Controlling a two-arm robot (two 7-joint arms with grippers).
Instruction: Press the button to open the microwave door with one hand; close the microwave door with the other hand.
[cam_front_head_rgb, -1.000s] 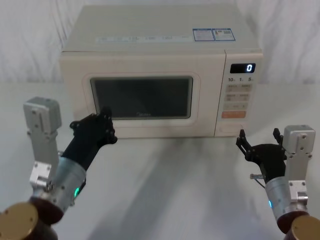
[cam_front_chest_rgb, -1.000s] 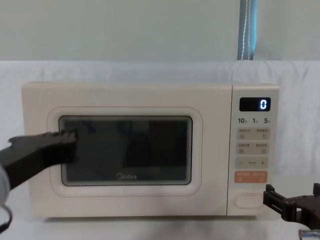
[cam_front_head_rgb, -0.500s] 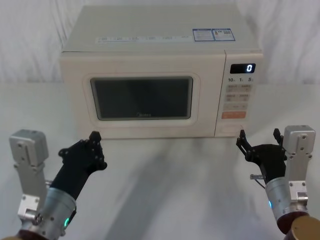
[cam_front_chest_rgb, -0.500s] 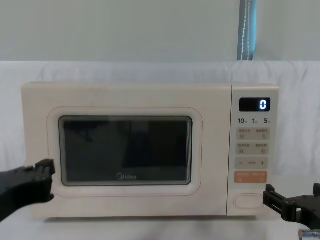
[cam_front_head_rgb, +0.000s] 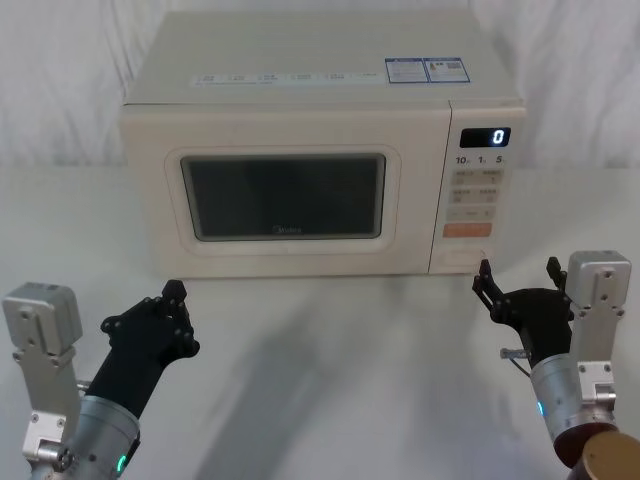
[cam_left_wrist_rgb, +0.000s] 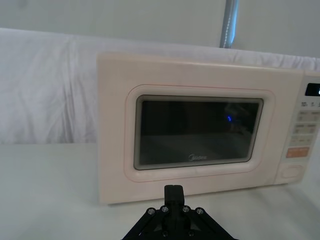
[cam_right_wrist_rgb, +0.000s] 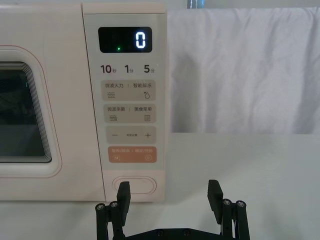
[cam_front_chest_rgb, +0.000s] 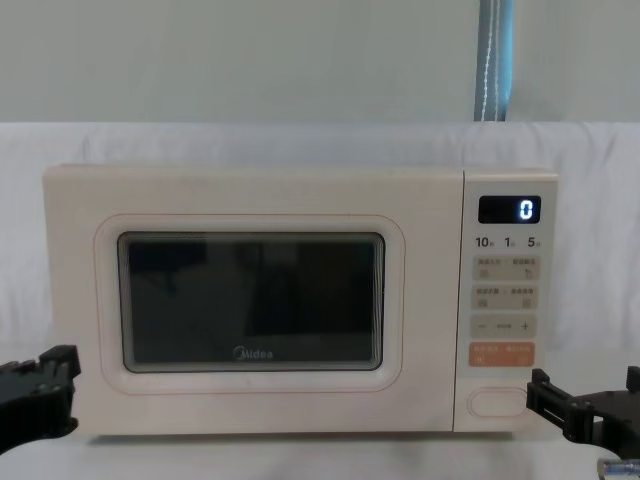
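On table (cam_front_head_rgb: 330, 380): one microwave (cam_front_head_rgb: 300, 120), door (cam_front_head_rgb: 283, 198) shut; right pincer (cam_front_head_rgb: 517, 272) open, left pincer (cam_front_head_rgb: 172, 292) closed.

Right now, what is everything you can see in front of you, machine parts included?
microwave: one, cream, on the table straight ahead, facing the robot
microwave door: one, cream with a dark glass window, shut, front left of the microwave
button: one, cream, pill-shaped, bottom of the control panel
orange key: one, orange, just above the button
display: one, black, showing 0, top of the panel
table: one, white covered, under the microwave
pole: one, metal grey-blue, behind the microwave on the right
left gripper: one, black, low on the left, apart from the door
right gripper: one, black, open, low on the right, before the button, not touching it
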